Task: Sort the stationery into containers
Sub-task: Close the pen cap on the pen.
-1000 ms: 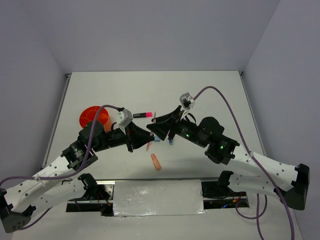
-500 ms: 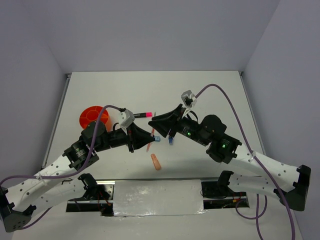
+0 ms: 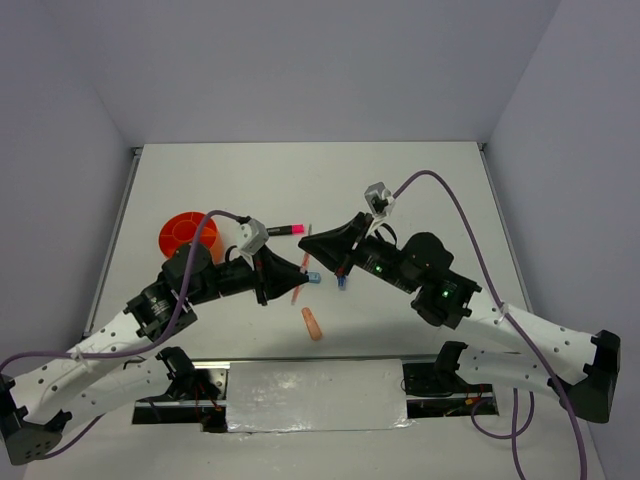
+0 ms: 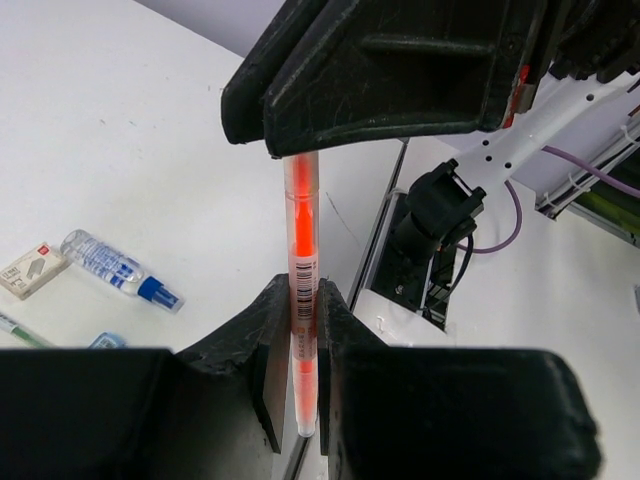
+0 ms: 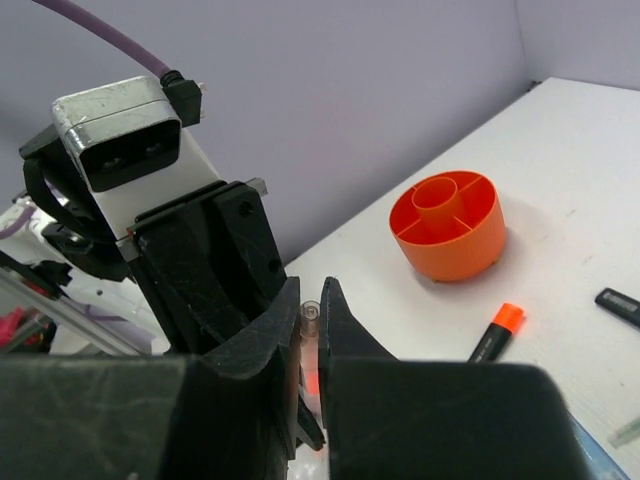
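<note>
White table (image 4: 120, 150) beneath translucent orange pen (image 4: 302, 225), clamped in left pincer (image 4: 300, 297) and right pincer (image 5: 310, 292).

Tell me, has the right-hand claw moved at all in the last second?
Yes. In the top view the right gripper has closed its jaws, while staying in about the same place.

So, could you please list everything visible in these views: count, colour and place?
tub: one, orange, left side of table.
thin pen: one, orange, off the table, gripped at both ends.
pink-capped highlighter: one, black, table centre.
orange-capped highlighter: one, black, near the tub.
marker: one, clear with blue cap, beside the white block.
white block: one, white, on the table.
eraser: one, peach, towards the near edge.
left gripper: black, shut on thin pen.
right gripper: black, shut on thin pen.
</note>
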